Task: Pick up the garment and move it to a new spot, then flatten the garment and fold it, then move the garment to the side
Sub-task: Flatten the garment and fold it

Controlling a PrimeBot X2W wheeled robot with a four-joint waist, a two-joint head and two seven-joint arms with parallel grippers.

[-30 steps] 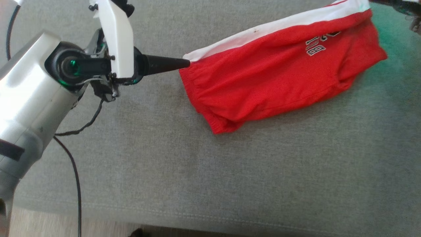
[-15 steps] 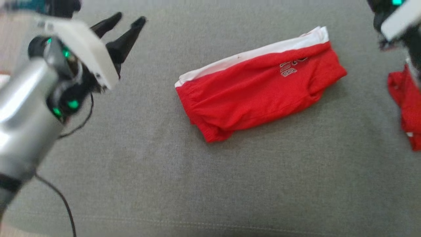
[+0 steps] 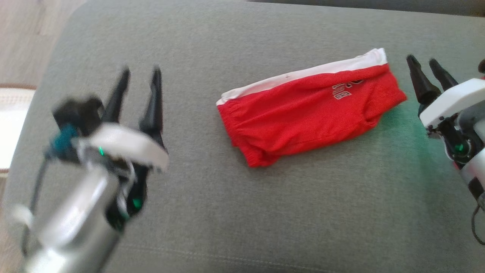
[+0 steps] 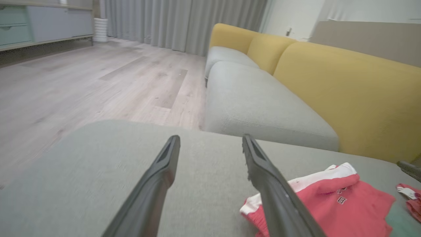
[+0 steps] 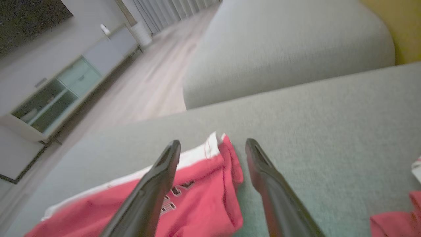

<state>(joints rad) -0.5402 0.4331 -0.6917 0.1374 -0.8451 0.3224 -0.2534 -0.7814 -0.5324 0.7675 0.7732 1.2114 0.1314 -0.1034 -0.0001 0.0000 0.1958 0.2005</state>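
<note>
As it lies folded, garment (image 3: 303, 113) rests on cushion (image 3: 242, 212)

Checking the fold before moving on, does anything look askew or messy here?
The folded red shorts lie slanted across the grey cushion, their near left corner bunched up. Nothing looks torn or spilled.

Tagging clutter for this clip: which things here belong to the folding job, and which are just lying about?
Part of the job: folded red garment with white stripe, on the grey cushion; left gripper and right gripper, both open, neither holding it.
Just lying about: second red cloth; yellow sofa; cabinet; curtains.
</note>
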